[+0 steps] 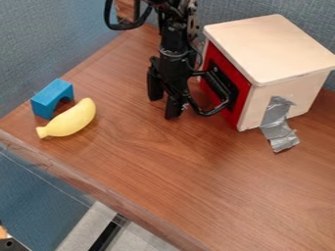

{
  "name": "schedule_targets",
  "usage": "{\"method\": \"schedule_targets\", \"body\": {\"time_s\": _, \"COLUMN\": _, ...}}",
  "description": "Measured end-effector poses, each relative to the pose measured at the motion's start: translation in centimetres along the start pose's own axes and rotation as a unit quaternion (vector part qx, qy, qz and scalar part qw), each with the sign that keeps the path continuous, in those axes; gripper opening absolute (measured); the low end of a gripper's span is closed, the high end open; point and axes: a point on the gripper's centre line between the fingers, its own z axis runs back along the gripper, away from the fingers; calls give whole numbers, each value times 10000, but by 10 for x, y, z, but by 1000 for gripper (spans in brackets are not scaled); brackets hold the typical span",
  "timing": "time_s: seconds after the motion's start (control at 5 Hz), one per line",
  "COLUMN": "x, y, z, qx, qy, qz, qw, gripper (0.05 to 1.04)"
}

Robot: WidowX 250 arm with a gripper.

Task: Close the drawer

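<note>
Holds the claw (163,108) spread wide with fingertips down over the surface (150,171), just beside the red drawer front (239,100) in the wooden box (275,44). Carries the arm (173,39) nearly upright from the view's top edge, well apart from the banana (72,119) and the blue block (51,95).

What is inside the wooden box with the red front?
I can't tell: the red front, pale lid and taped side cover the interior. Only the outside shows, with silver tape running down that side onto the table.
</note>
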Motion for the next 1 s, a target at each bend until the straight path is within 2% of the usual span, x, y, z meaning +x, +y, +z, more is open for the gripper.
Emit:
{"method": "schedule_targets", "body": {"time_s": 0.6, "x": 5, "y": -5, "z": -1, "qx": -178, "qy": -35, "qz": 91, "qw": 9998, "gripper": 1001}}
{"method": "schedule_targets", "body": {"time_s": 0.8, "x": -8, "y": -17, "z": -1, "qx": -254, "qy": 30, "qz": 203, "qw": 9995, "gripper": 1001}}
{"method": "schedule_targets", "body": {"time_s": 1.0, "x": -31, "y": -34, "z": 7, "qx": -423, "qy": 334, "qz": 241, "qw": 9983, "gripper": 999}}
